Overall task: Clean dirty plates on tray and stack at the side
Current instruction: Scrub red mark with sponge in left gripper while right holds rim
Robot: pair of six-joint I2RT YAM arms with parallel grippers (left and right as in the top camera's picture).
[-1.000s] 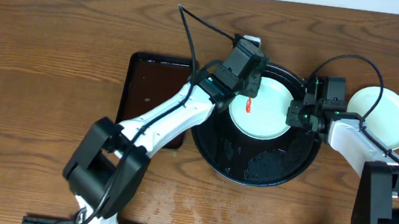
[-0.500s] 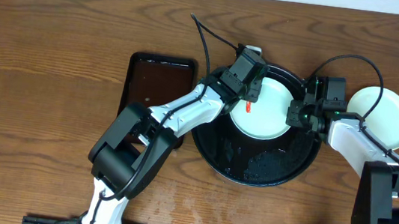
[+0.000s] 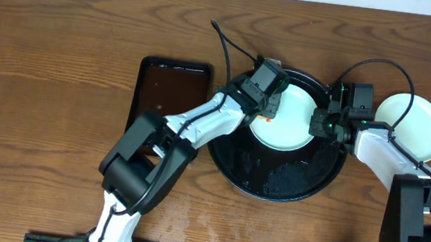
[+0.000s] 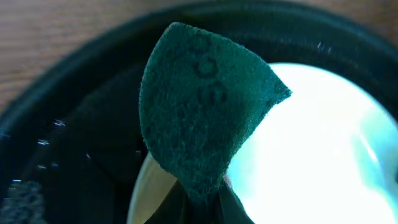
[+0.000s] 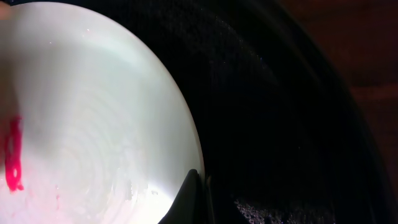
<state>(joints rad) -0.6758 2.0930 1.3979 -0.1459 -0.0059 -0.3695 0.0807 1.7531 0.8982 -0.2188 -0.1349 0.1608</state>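
Here, black tray sits mid-surface. Left pincer clenched on green scouring pad, held over left edge of red-smeared plate inside tray. Right pincer clamped on that plate's right rim. 2nd plate lies on surface, just right of tray.

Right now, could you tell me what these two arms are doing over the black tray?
The left pincer is shut on a green scouring pad, holding it over the plate that lies in the black tray, close to a red smear. The right pincer is shut with its tip at that plate's right rim, probably steadying it. A second plate sits on the table to the right of the tray.
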